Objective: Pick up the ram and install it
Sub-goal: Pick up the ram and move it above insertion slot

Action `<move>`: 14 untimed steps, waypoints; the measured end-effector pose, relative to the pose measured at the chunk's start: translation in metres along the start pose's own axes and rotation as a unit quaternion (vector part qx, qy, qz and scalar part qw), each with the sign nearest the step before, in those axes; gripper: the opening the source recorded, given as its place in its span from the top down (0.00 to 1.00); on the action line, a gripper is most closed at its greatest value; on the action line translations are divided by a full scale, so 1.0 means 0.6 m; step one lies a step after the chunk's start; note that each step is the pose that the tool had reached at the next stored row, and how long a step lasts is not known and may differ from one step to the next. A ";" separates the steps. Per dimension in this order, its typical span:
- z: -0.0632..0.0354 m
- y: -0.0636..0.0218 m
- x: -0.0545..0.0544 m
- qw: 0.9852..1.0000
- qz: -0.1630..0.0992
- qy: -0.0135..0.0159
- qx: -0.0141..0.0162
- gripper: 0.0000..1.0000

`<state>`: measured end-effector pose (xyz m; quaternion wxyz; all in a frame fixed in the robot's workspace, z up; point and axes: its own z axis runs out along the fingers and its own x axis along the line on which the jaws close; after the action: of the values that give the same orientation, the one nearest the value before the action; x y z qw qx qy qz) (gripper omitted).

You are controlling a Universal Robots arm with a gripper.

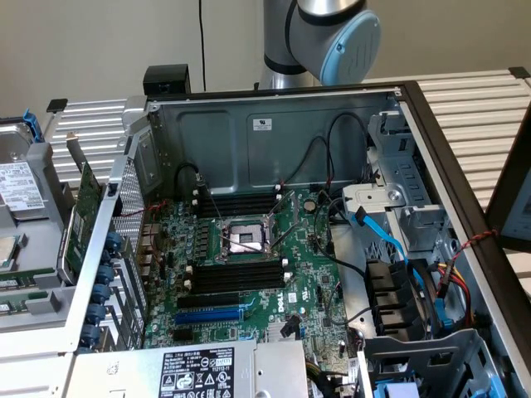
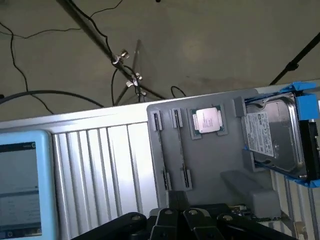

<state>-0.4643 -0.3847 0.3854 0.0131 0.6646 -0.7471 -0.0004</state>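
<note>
Grey tray (image 2: 227,155) holds the ram (image 2: 181,150) edge-on, ahead of the jaws and untouched by them — they are closed together.

Robot arm (image 1: 319,37) is cut off by the exterior view's upper edge, its base hidden behind the computer case (image 1: 274,124). The gripper (image 2: 187,222) runs past the frame, fingertips in view. A hard drive (image 2: 275,137) at the gray tray (image 2: 210,165)'s far edge is clipped, its label too small to read. Contents of the tray's two narrow slots (image 2: 160,150) are ram sticks. The screen (image 2: 20,190) is blurred.
</note>
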 end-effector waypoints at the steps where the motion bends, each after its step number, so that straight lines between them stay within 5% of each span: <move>1: 0.000 0.000 0.000 1.000 -0.008 0.000 0.000 0.89; 8: 0.000 0.000 0.000 0.997 -0.072 0.003 0.001 0.89; 14: 0.000 0.000 0.000 0.997 -0.077 0.005 0.001 0.89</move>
<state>-0.4644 -0.3847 0.3854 0.0162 0.7199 -0.6938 0.0032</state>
